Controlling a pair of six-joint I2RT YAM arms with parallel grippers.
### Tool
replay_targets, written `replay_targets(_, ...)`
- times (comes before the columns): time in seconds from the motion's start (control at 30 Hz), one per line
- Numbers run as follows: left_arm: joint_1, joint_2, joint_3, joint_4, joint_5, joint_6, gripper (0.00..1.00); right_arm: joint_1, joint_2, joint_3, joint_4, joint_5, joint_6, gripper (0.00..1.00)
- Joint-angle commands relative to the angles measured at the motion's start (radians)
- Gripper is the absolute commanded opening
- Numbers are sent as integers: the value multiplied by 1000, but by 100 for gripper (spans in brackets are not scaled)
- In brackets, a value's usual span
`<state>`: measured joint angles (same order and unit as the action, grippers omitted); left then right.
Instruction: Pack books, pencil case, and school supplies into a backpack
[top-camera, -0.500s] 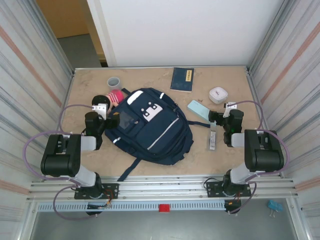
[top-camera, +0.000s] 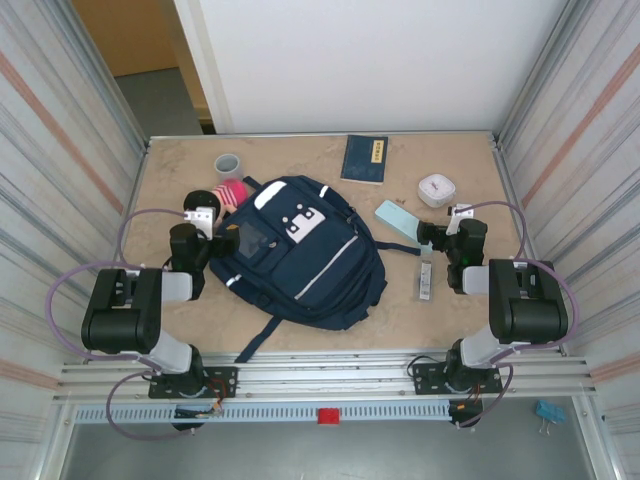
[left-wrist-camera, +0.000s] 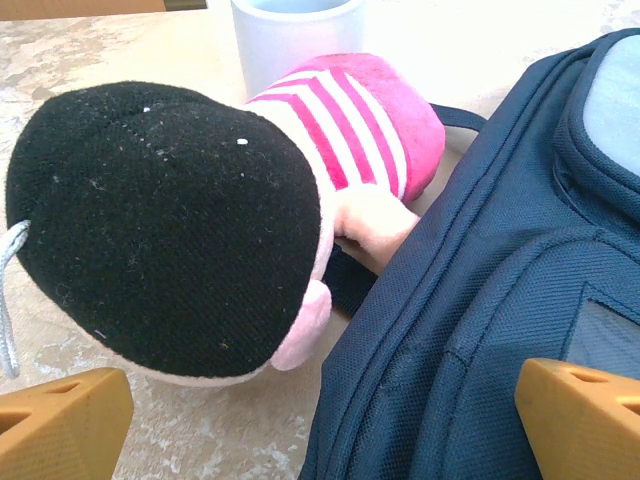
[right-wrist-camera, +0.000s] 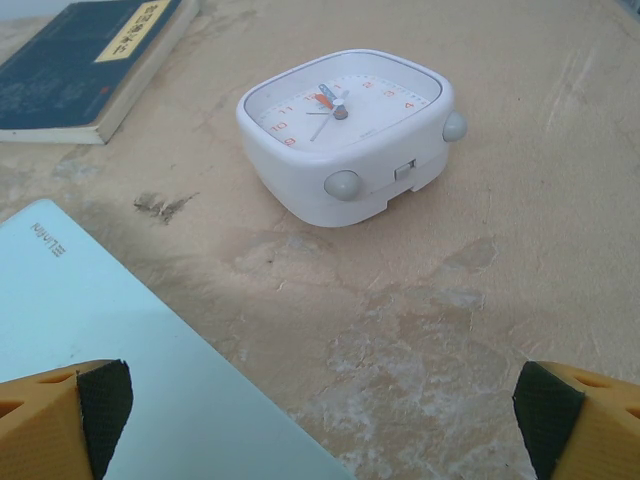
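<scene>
The navy backpack lies flat mid-table, its edge filling the right of the left wrist view. The dark navy book lies at the back, also seen as the book far left ahead of the right wrist. My left gripper is open, its fingertips low over the table between the backpack and a pink-striped, black-ended plush item. My right gripper is open and empty, its pads over the corner of a pale teal flat item. I cannot tell which item is the pencil case.
A white alarm clock stands just ahead of the right gripper. A grey cup sits behind the plush item. A slim grey object lies right of the backpack. Metal side walls close in the table on both sides.
</scene>
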<state>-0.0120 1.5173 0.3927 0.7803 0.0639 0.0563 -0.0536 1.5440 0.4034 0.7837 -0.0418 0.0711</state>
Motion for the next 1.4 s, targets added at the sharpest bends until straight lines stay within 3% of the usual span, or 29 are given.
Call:
replay_targets(0.0,6,-5,22,5,17,20,99,4,-2,14,2,18,12,100)
replay_targets(0.67,3,-54,31,-38,-18,7,98,-6,-13,19,-14,4,21,100)
replay_targets(0.83,-30,-245,126,-351,-54,-14,95,-10,-127,225,-437,-60,9,100)
replay_targets(0.93,-44,-370,229,-601,-8,-134,90,6,-176,475,-828,-148,81,100)
replay_targets(1.07,-57,-415,399,-969,73,-369,80,102,-107,851,-1295,-111,185,99)
replay_targets(1.17,-80,-414,438,-1132,171,-538,76,244,-52,976,-1444,-35,177,100)
replay_targets(1.23,-119,-424,399,-1139,242,-628,72,371,-5,1010,-1486,2,164,100)
replay_targets(1.37,-227,-443,306,-1130,197,-722,71,493,82,966,-1432,-45,237,98)
